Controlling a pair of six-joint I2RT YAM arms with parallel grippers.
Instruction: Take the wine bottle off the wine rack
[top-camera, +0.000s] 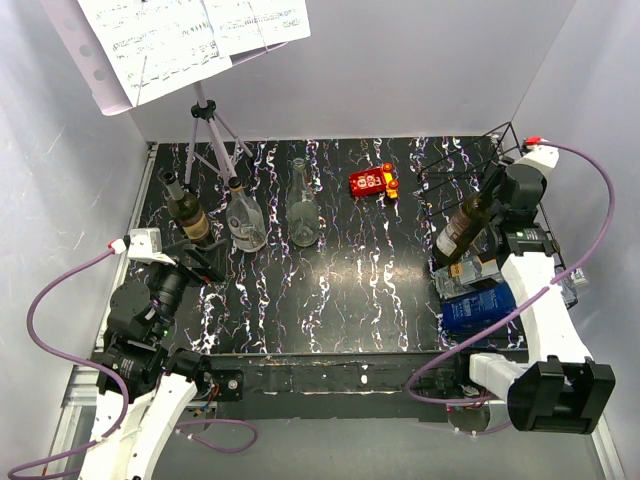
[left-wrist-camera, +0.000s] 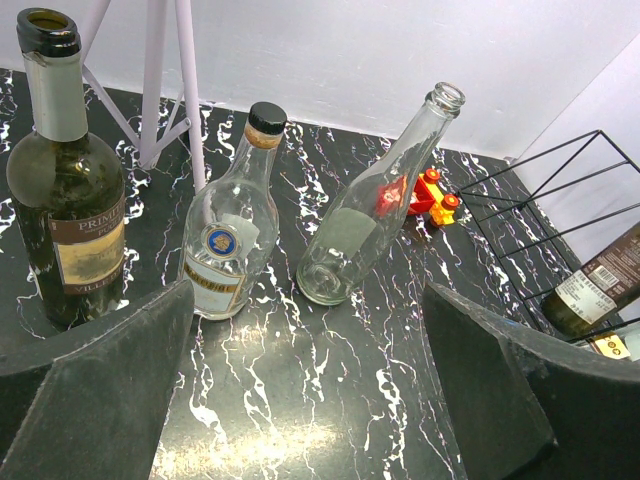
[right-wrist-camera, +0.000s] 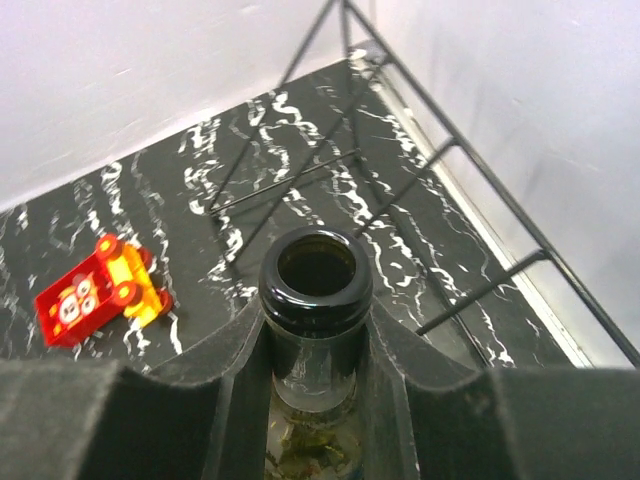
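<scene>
The black wire wine rack (top-camera: 462, 172) stands at the far right of the table; its bars also show in the right wrist view (right-wrist-camera: 440, 160) and the left wrist view (left-wrist-camera: 560, 200). A dark wine bottle (top-camera: 466, 226) with a brown label leans in it, neck up. My right gripper (right-wrist-camera: 316, 340) is shut on the bottle's neck just below the open mouth (right-wrist-camera: 315, 272); in the top view it (top-camera: 497, 192) sits at the neck. The bottle's lower part shows in the left wrist view (left-wrist-camera: 600, 290). My left gripper (left-wrist-camera: 310, 400) is open and empty, high at the near left.
Three bottles stand at the far left: a dark green one (top-camera: 186, 212), a squat clear one (top-camera: 244, 216) and a tall clear one (top-camera: 303, 208). A red toy (top-camera: 372, 181) lies beside the rack. A music stand (top-camera: 205, 125) is behind. A blue box (top-camera: 478, 308) lies at the near right.
</scene>
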